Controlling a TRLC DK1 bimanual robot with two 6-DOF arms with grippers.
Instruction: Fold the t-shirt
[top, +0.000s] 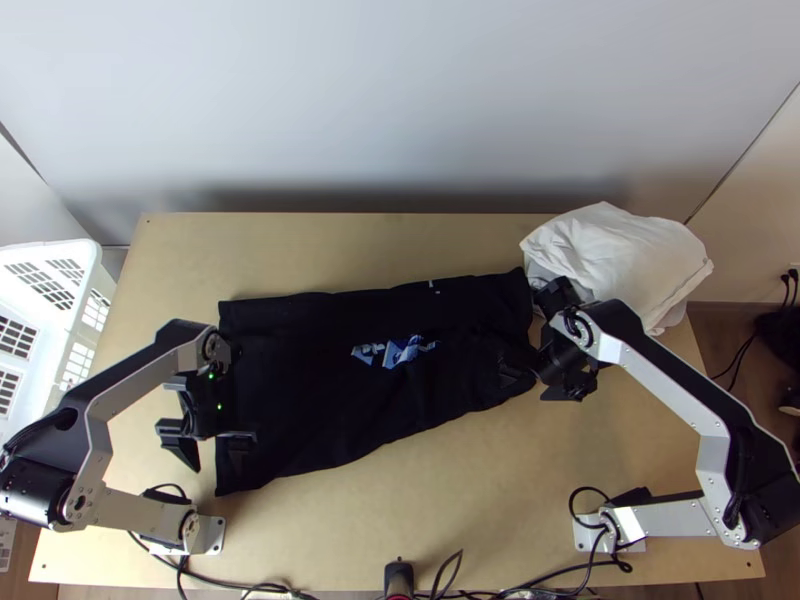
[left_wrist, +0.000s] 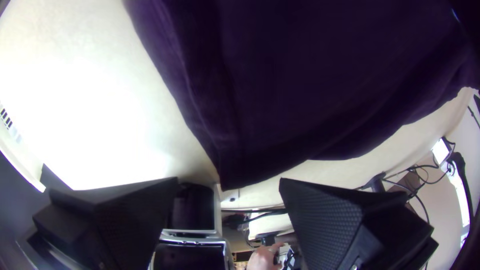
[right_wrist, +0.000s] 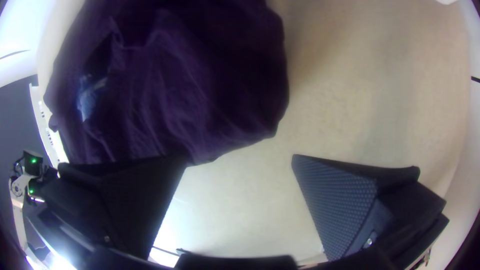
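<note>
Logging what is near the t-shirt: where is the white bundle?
In the top view, the white bundle lies over the table's far right corner, beside the right end of the black t-shirt and just beyond the right gripper.

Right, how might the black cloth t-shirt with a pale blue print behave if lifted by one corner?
The t-shirt would probably hang limp: its cloth shows creases and a wavy edge. It seems unlikely to roll, lying mostly flat on the wooden table.
</note>
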